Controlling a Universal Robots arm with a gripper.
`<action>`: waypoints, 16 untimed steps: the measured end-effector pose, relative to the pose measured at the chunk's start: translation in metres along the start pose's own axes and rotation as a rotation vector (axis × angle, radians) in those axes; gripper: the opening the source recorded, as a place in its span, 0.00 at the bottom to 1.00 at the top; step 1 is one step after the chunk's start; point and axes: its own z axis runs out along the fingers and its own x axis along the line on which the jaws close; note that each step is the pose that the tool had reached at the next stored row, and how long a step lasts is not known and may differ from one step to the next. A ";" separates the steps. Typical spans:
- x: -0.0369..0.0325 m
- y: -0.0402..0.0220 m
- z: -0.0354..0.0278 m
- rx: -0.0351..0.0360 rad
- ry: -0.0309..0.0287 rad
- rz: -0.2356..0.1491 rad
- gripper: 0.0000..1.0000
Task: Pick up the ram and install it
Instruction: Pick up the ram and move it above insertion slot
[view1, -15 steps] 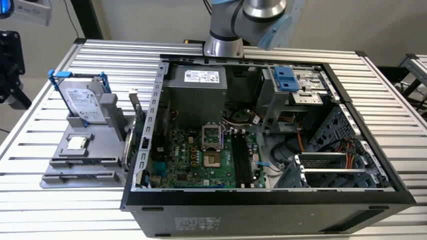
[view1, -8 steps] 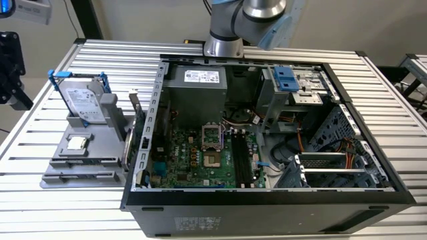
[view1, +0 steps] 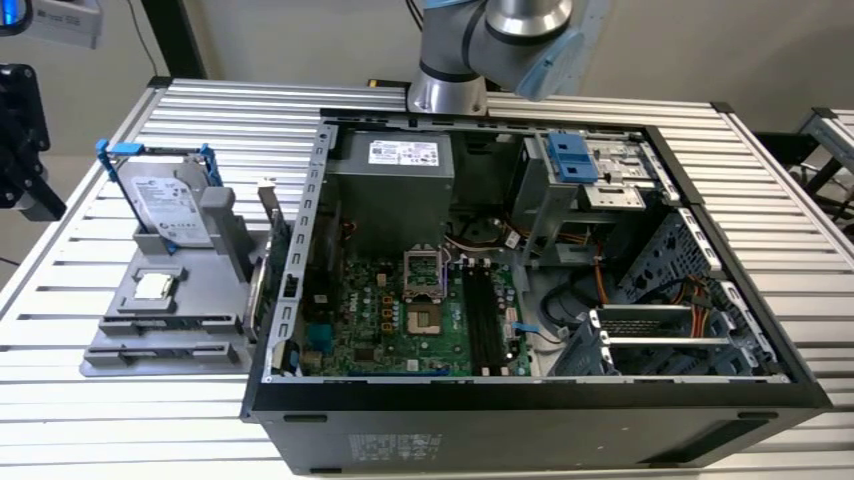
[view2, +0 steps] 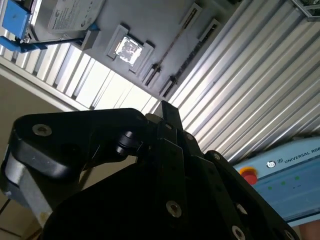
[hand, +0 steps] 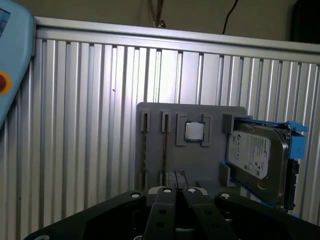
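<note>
The ram (hand: 164, 150) looks like a thin dark stick standing on edge in a slot of the grey holder (hand: 220, 112), beside the processor chip (hand: 194, 131). The second wrist view shows the ram (view2: 173, 47) as a thin line on the same holder. My gripper (hand: 177, 190) hangs well above the holder, and its dark fingers are pressed together with nothing between them. Their tip (view2: 165, 106) is clear of the table. The open computer case (view1: 287, 400) lies on the table, and the motherboard's long memory slots (view1: 483, 322) show inside it. The arm (view1: 454, 60) rises behind the case.
A silver hard drive in a blue-handled frame (hand: 260, 157) stands on the holder (view1: 120, 355), towards the exterior view's left. An upright card with a metal bracket (view1: 267, 250) stands between the holder and the case. A light blue teach pendant (view2: 285, 175) lies on the ribbed table (view1: 120, 420).
</note>
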 end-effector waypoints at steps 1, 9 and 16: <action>0.0000 0.0000 0.0000 0.0000 0.0000 0.000 0.00; 0.0000 0.0000 0.0000 -0.0001 0.0000 0.000 1.00; 0.0000 0.0000 0.0000 -0.0004 -0.0001 0.000 1.00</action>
